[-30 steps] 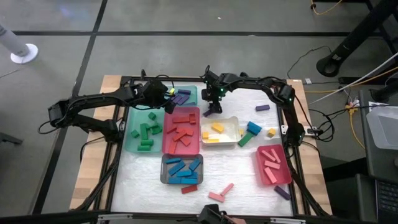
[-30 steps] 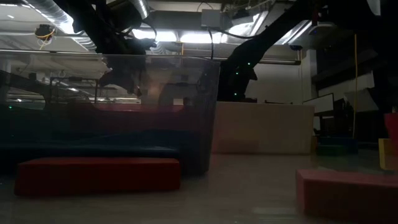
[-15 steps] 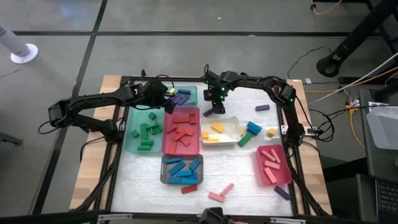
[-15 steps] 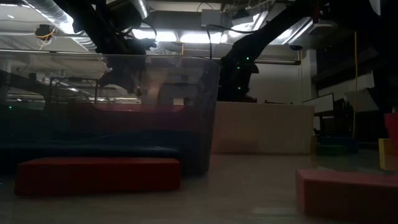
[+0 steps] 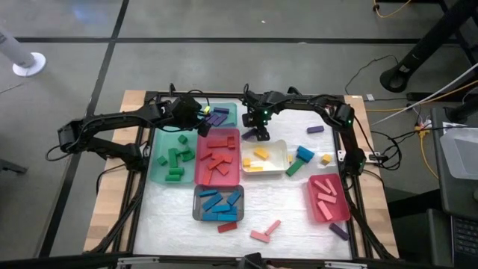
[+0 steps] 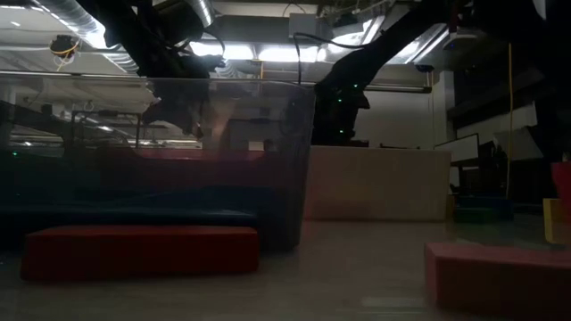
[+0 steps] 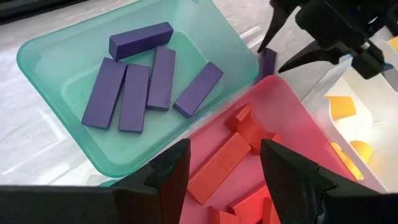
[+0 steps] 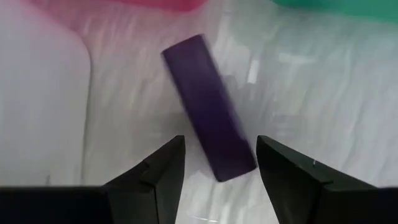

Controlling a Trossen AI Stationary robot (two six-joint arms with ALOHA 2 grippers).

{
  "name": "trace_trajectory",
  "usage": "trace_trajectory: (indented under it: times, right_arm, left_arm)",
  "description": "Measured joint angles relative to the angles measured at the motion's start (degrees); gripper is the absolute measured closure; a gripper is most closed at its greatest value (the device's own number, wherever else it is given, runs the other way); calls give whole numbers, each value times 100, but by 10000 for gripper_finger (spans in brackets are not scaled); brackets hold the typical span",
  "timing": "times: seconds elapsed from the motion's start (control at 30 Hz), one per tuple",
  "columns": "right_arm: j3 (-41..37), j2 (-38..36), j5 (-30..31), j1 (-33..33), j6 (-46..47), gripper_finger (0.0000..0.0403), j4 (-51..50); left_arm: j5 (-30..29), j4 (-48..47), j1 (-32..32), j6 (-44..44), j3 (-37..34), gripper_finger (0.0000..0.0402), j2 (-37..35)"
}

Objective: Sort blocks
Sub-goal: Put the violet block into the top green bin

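From above, the right gripper [image 5: 259,134] has eased sideways over the past second above a lone purple block [image 5: 249,136] lying on the mat between the red tray [image 5: 199,170] and the white tray [image 5: 281,143] — a pick in the making, by the look of it. The left gripper [image 5: 196,118] has not stirred, parked beside the small green tray [image 5: 232,110] of purple bars.

At table height, little shows beyond a near red block [image 6: 140,251] and the dark arms overhead.

The left wrist camera looks past its own parted fingers [image 7: 168,177] at five purple bars [image 7: 149,79] already filed in the green tray, with the right gripper [image 7: 277,53] poised over the stray block.

The right wrist camera puts that purple block [image 8: 208,132] straight ahead on bare mat, fingers [image 8: 161,171] spread to either side, nothing yet gripped — one more purple piece seemingly bound for the green tray.
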Motion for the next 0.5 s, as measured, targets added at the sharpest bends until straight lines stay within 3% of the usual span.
trace_trajectory:
  times: [0.27,0.5]
  right_arm:
    - [-5,9,467,237,-275,205,135]
    - [-3,146,453,208,-206,205,146]
  left_arm:
    - [-2,-2,0,41,0,219,0]
    - [-2,-2,0,41,0,219,0]
